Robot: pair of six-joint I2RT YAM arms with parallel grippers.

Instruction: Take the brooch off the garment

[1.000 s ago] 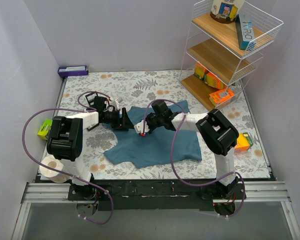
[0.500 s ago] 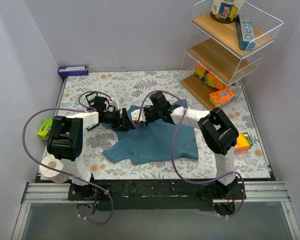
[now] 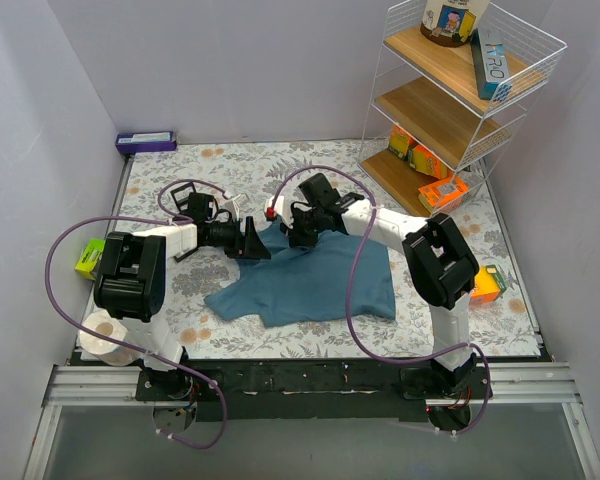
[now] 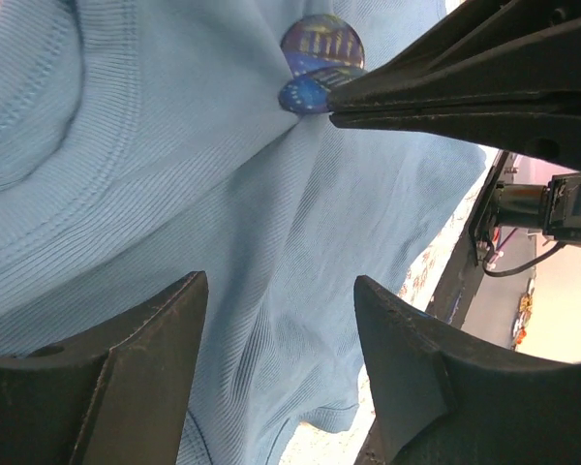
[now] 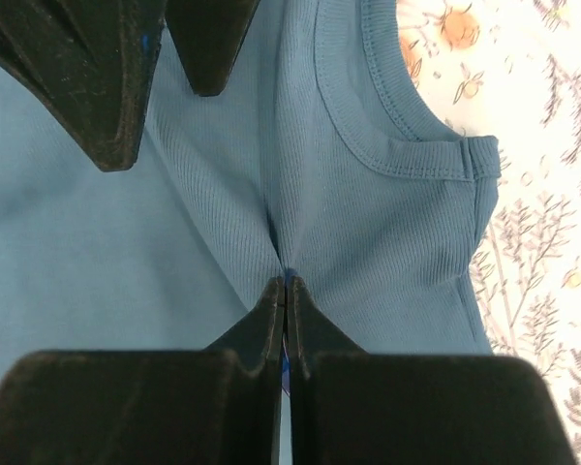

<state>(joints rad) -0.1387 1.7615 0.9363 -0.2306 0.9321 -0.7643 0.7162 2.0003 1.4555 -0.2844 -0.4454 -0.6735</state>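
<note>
so the right pincer is pinched tight on the brooch, garment puckering around it, left pincer gaping wide open nearby

The top external camera looks down from above and behind the arm bases, far enough back to take in the whole floral table, both arms and the T-shirt. The left wrist camera sits close over the cloth and faces forward between the left gripper's spread fingers, to the right gripper and brooch just ahead. The right wrist camera, equally close, faces along its own pressed-together fingers toward the left gripper. Both wrist views share the cloth between the tools.
</note>
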